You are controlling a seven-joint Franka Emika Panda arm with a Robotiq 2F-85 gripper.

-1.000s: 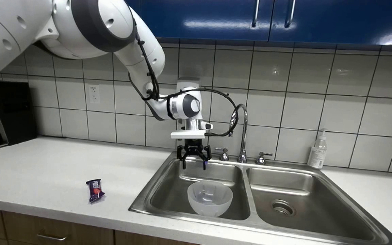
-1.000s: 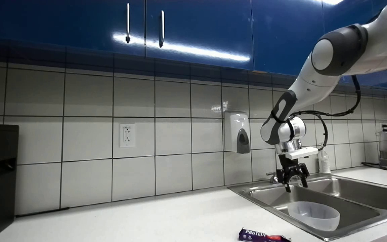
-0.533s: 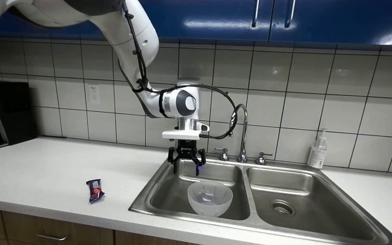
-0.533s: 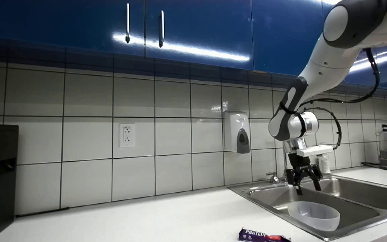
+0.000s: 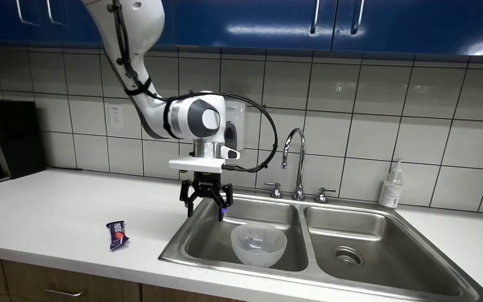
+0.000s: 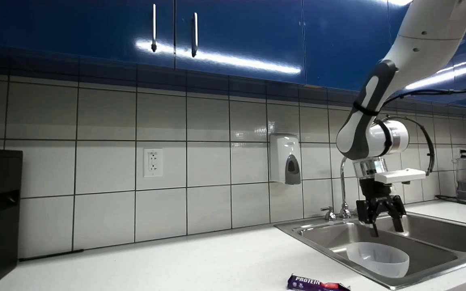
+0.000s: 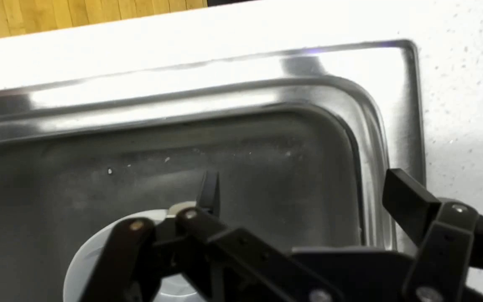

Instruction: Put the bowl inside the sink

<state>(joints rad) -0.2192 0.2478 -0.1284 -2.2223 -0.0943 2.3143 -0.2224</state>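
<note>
Cloudy plastic makes the bowl (image 5: pixel 259 244), which sits in the sink (image 5: pixel 310 251) in an exterior view; the gripper (image 5: pixel 205 216) hangs higher, apart from it, spread wide. In an exterior view, a purple packet (image 6: pixel 318 283) lies on the counter (image 6: pixel 168 266). In the wrist view, the gripper partly hides the bowl, so its whole shape is unclear.

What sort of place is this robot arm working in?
Most likely a kitchen: there's a double-basin steel sink, blue cabinets overhead and, at the edge of an exterior view, what looks like a coffee maker. Whether home or office, I can't tell.
</note>
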